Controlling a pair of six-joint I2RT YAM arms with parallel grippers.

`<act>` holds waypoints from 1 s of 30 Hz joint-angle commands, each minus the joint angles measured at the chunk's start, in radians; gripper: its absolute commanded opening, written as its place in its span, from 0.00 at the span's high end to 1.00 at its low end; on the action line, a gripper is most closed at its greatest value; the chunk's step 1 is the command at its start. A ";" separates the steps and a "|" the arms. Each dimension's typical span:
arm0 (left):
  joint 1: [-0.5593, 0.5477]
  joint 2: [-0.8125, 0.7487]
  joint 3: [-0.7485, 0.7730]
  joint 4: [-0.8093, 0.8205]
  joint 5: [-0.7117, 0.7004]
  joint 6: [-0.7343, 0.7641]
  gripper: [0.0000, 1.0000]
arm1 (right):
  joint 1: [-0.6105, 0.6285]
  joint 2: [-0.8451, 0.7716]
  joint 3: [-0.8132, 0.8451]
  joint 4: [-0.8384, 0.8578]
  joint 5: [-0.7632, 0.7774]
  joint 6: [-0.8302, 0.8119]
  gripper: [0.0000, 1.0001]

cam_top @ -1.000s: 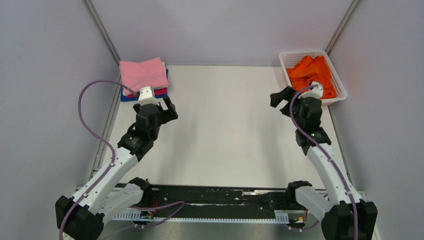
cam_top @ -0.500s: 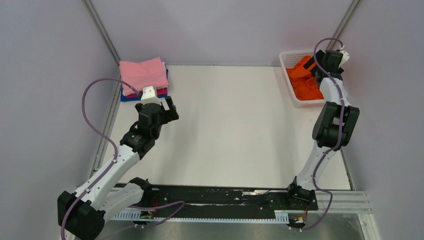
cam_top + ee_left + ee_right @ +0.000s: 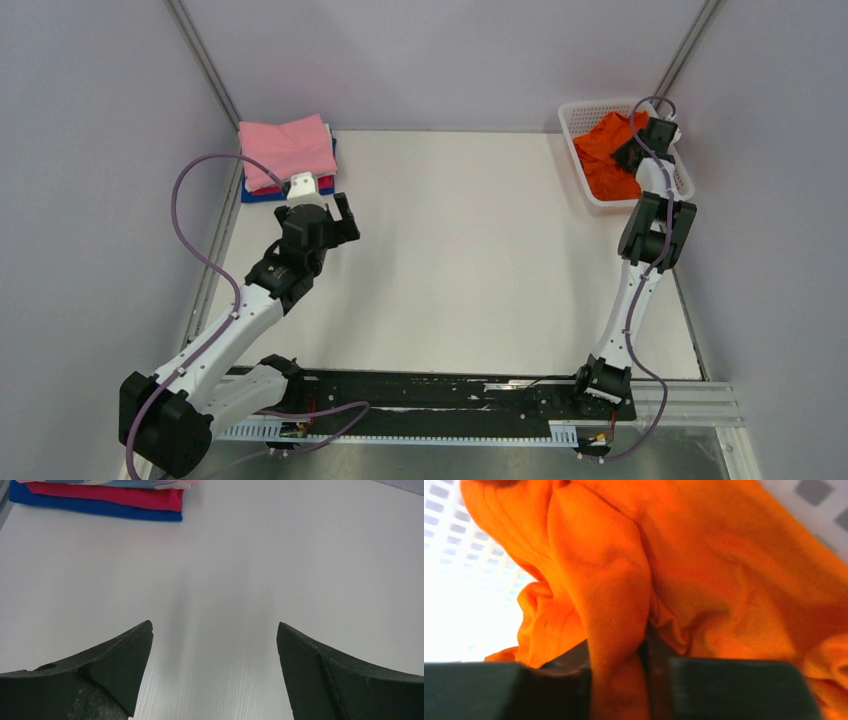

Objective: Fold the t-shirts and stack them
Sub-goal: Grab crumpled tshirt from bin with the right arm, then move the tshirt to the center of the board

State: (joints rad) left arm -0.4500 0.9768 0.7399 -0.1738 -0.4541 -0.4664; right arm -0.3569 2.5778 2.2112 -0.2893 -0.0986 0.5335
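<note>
A crumpled bright orange t-shirt (image 3: 603,150) lies in the white mesh basket (image 3: 590,108) at the back right. My right gripper (image 3: 626,157) reaches down into the basket. In the right wrist view its jaws are shut on a raised fold of the orange t-shirt (image 3: 724,570), and my right gripper (image 3: 616,652) pinches that cloth between both fingers. Folded t-shirts (image 3: 286,150), pink on top, are stacked at the back left. My left gripper (image 3: 338,220) hovers in front of that stack, open and empty (image 3: 214,630). The stack's blue and magenta layers (image 3: 105,500) show ahead.
The basket's mesh wall (image 3: 454,545) shows around the orange cloth. A metal frame post (image 3: 205,65) and side walls close in the table (image 3: 460,250). A black rail (image 3: 430,395) with both arm bases runs along the near edge.
My right arm swung from beside the basket up over it, then dropped into it and shut on the orange t-shirt. The left arm shifted only slightly and stays open.
</note>
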 commanded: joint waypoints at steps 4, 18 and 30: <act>0.000 0.014 0.036 0.023 -0.003 -0.001 0.00 | -0.004 -0.161 0.063 0.083 -0.038 -0.039 1.00; 0.000 -0.053 -0.009 0.046 0.037 -0.012 0.00 | 0.063 -0.656 -0.074 0.144 -0.385 -0.142 1.00; 0.000 -0.112 -0.030 0.028 0.003 -0.040 0.00 | 0.445 -0.831 0.078 0.198 -0.533 -0.150 1.00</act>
State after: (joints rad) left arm -0.4500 0.9024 0.7204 -0.1596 -0.4202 -0.4782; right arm -0.0120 1.8080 2.2368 -0.1562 -0.5335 0.3828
